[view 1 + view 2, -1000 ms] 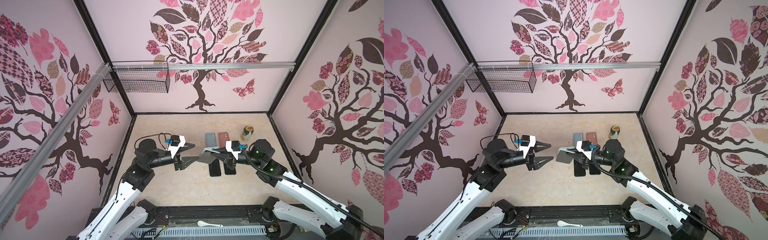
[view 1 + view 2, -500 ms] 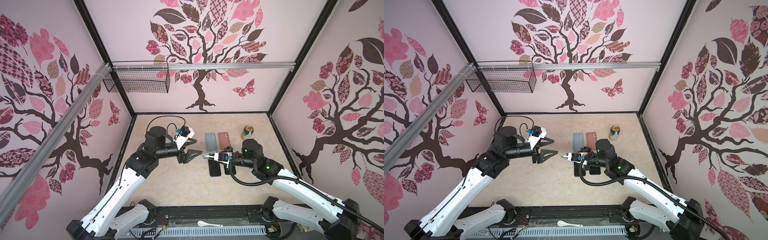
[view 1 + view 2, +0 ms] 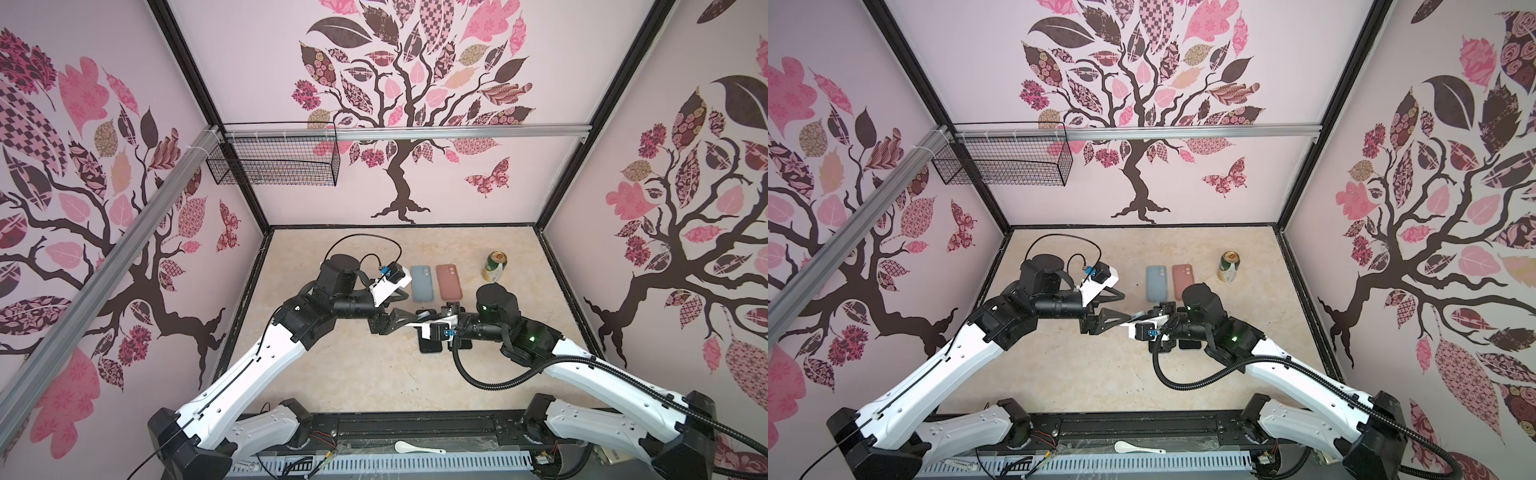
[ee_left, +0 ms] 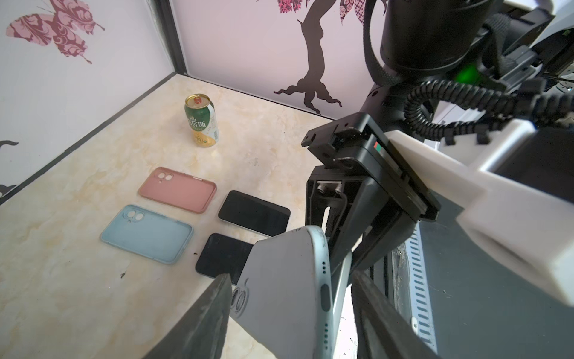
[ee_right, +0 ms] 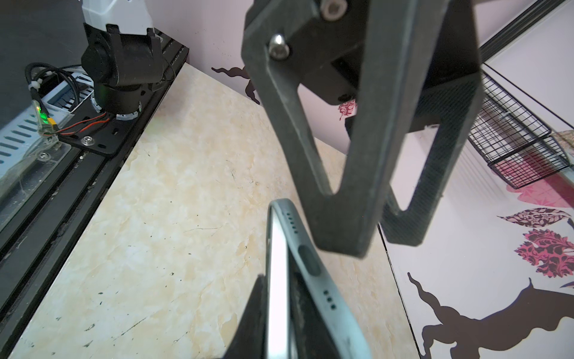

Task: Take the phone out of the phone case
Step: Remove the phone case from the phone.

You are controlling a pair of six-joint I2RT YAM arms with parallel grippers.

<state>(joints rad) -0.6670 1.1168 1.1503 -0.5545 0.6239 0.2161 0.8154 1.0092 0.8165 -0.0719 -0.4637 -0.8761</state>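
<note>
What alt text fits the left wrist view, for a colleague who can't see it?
A grey-blue cased phone, held by the right pincer, sits between the fingers of the open left pincer. Beyond it on the marble table lie a pink case, a blue case and two dark phones, with an upright green can farther off.

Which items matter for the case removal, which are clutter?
Job: grey-blue cased phone, right claw gripping it, open left claw at its end.
Lying about: green drink can, blue empty case, pink empty case, two bare black phones, white spoon.
</note>
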